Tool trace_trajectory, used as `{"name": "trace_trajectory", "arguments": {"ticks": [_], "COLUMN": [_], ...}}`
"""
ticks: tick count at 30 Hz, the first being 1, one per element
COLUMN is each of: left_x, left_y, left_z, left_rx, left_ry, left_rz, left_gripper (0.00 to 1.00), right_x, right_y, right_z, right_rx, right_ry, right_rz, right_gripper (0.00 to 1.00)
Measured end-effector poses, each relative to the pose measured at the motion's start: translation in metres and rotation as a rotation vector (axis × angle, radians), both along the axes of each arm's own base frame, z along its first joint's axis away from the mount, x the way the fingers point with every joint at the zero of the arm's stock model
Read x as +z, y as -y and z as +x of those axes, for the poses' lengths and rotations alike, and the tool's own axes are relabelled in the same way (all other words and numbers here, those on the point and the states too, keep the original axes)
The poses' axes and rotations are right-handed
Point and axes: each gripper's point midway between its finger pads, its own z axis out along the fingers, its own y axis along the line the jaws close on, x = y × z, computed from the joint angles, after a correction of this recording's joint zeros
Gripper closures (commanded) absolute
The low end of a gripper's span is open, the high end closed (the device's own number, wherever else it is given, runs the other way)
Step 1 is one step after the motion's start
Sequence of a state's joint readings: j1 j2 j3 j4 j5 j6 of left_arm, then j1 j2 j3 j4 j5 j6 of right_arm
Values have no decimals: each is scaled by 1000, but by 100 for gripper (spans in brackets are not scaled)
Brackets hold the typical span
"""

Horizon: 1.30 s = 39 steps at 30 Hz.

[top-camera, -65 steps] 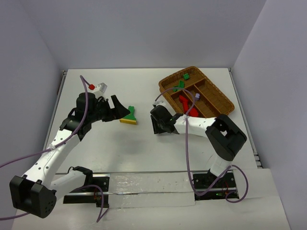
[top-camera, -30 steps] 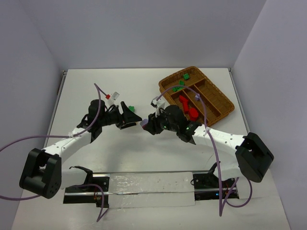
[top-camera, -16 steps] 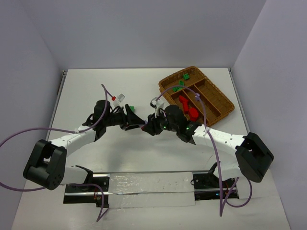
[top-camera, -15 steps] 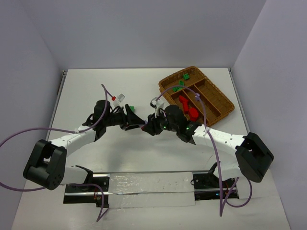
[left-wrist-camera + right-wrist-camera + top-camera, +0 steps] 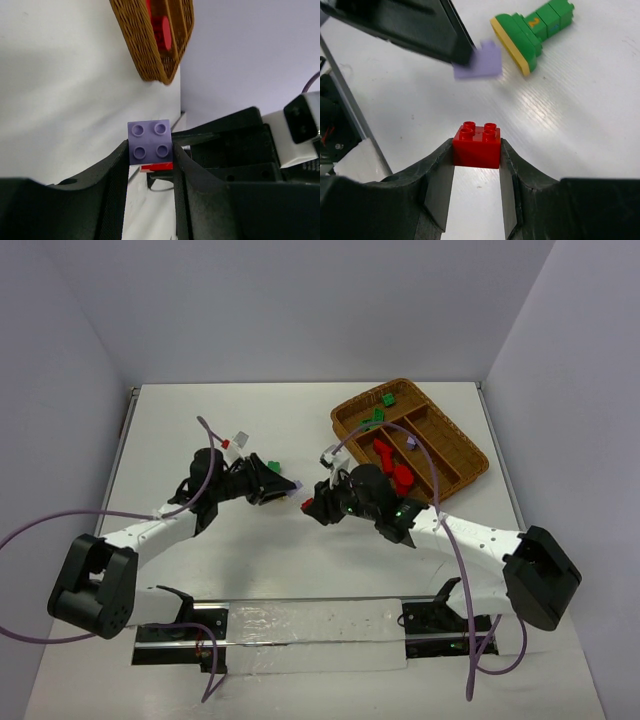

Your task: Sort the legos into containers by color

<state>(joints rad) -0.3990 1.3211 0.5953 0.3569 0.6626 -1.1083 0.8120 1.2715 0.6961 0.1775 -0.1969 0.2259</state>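
Fingers L (image 5: pixel 115 190) clamp lilac brick (image 5: pixel 150 142) | fingers R (image 5: pixel 437 192) clamp red brick (image 5: pixel 476 146) (bricks facing, near, not touching)

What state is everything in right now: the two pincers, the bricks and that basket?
Left pincer, shut on the lilac brick.
Right pincer, shut on the red brick.
Lilac brick, gripped, apart from the red brick.
Red brick, gripped, off the table.
Green and yellow stack, lying on the table, ungripped.
Wicker tray, holding red pieces and green bricks.
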Motion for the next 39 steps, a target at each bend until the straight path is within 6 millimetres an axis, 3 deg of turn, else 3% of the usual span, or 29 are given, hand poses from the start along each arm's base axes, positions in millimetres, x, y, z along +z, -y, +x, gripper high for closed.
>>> {"name": "trace_trajectory", "arguments": {"ticks": [4, 9, 12, 16, 19, 22, 27, 30, 32, 35, 39], "left_x": [3, 18, 20, 20, 19, 17, 11, 9, 7, 3, 6], "left_y": [-20, -32, -35, -40, -43, -45, -46, -47, -48, -51, -53], "left_z": [13, 21, 25, 26, 22, 21, 17, 15, 12, 10, 12], "left_rx": [128, 214, 235, 246, 245, 242, 235, 230, 225, 220, 217], "left_ry": [-11, 26, 30, 43, 50, 42, 26, 23, 17, 3, 18], "left_rz": [-8, -3, 35, 84, 111, 142, 168, 180, 196, 230, 254], "left_gripper": [100, 100, 100, 100, 100, 100, 100, 100, 100, 100, 100], "right_x": [-7, -17, -17, -7, -2, 4, -3, -20, -35, -49, -50], "right_y": [14, 46, 83, 157, 188, 194, 190, 192, 192, 188, 186], "right_z": [-1, 1, 30, 86, 119, 149, 187, 202, 204, 205, 205], "right_rx": [-48, -172, -371, -692, -814, -850, -851, -866, -861, -840, -827], "right_ry": [-5, -30, -77, -116, -148, -163, -209, -241, -275, -312, -317], "right_rz": [-36, -96, -128, -101, -103, -111, -132, -154, -174, -185, -186], "right_gripper": [100, 100, 100, 98, 93, 89, 85, 68, 41, 21, 16]}}
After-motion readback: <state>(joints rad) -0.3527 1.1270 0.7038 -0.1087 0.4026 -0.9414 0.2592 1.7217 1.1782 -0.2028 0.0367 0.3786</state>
